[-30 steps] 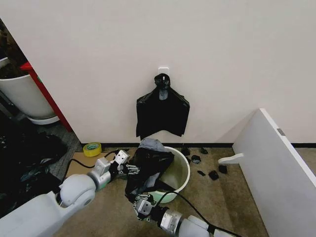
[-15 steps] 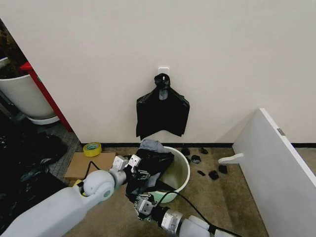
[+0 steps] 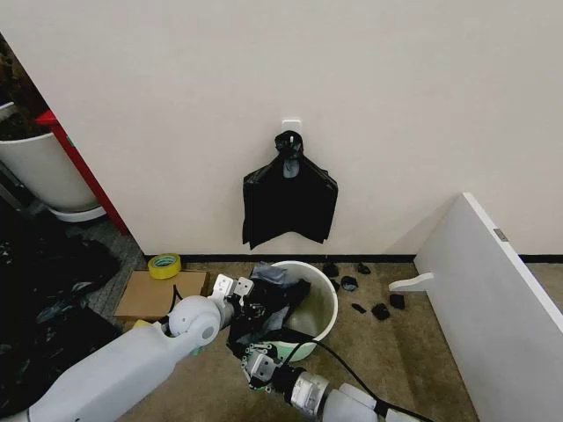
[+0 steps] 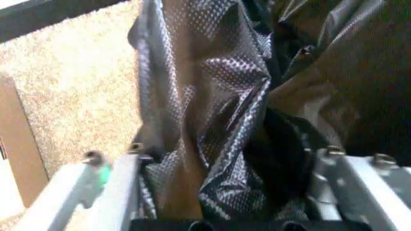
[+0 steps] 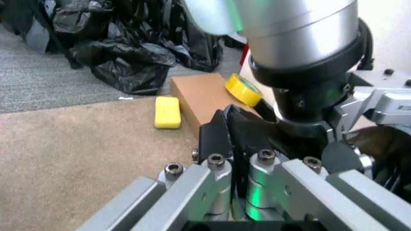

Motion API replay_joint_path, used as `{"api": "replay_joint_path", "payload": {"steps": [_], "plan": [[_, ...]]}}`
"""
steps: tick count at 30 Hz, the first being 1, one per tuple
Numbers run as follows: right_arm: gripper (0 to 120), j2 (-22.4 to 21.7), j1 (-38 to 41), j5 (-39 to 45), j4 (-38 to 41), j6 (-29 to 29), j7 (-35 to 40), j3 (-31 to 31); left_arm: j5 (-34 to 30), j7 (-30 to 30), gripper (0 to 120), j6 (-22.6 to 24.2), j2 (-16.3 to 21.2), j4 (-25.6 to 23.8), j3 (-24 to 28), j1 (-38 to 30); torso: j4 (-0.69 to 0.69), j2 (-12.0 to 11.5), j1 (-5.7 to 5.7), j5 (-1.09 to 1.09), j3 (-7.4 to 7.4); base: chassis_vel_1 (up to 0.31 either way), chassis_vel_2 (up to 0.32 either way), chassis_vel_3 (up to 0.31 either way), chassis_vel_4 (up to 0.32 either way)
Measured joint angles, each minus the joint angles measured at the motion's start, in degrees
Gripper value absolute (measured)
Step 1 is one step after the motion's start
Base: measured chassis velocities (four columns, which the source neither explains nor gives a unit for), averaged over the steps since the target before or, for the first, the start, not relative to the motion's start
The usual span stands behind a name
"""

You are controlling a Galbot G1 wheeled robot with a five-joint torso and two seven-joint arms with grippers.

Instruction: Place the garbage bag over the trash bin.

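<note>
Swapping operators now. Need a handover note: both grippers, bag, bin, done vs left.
Left gripper: at the near-left rim of the bin, fingers spread with bag film bunched between them, not pinched.
Right gripper: low in front of the bin, fingers shut on a fold of the bag.
Thin glossy black plastic garbage bag: bunched over the near-left rim, some hanging down the outside.
Round cream-white plastic trash bin: upright on the carpet by the wall; far and right rim bare.
Done: bag brought to the bin.
Left: open the mouth, stretch it over the whole rim.
</note>
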Motion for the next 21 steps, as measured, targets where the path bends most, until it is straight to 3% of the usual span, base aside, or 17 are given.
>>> {"api": "replay_joint_path", "payload": {"steps": [6, 9, 13, 14, 21], "plan": [[0, -0.11, 0.02, 0.24, -0.07, 0.24, 0.20, 0.05, -2.03, -2.42, 23, -0.19, -0.98, 0.77, -0.64, 0.11, 0.00, 0.00, 0.00, -0.01, 0.00, 0.000, 0.000, 0.000, 0.000], [0, -0.11, 0.02, 0.30, -0.08, 0.30, 0.23, 0.06, -2.38, -2.90, 18, -0.28, -1.15, 0.91, -0.79, 0.10, 0.00, 0.00, 0.00, 0.00, 0.00, 0.000, 0.000, 0.000, 0.000], [13, -0.13, -0.06, 0.35, -0.09, 0.45, 0.58, 0.14, -3.39, -3.62, 5, -0.45, -1.63, 1.13, -1.27, 0.08, 0.00, 0.00, 0.00, -0.01, 0.00, 0.000, 0.000, 0.000, 0.000], [21, -0.23, -0.31, 0.34, -0.01, 0.57, 0.86, 0.42, -3.99, -4.20, 0, -0.76, -2.14, 1.44, -1.83, 0.20, -0.01, 0.00, 0.00, -0.01, -0.01, 0.000, 0.000, 0.000, 0.000], [47, -1.38, -2.79, 0.10, 2.22, 0.65, 1.01, 2.75, -4.35, -5.00, 0, -2.23, -3.02, 2.10, -3.98, 1.74, 0.01, 0.00, 0.00, 0.00, -0.01, 0.000, 0.000, 0.000, 0.000]]}}
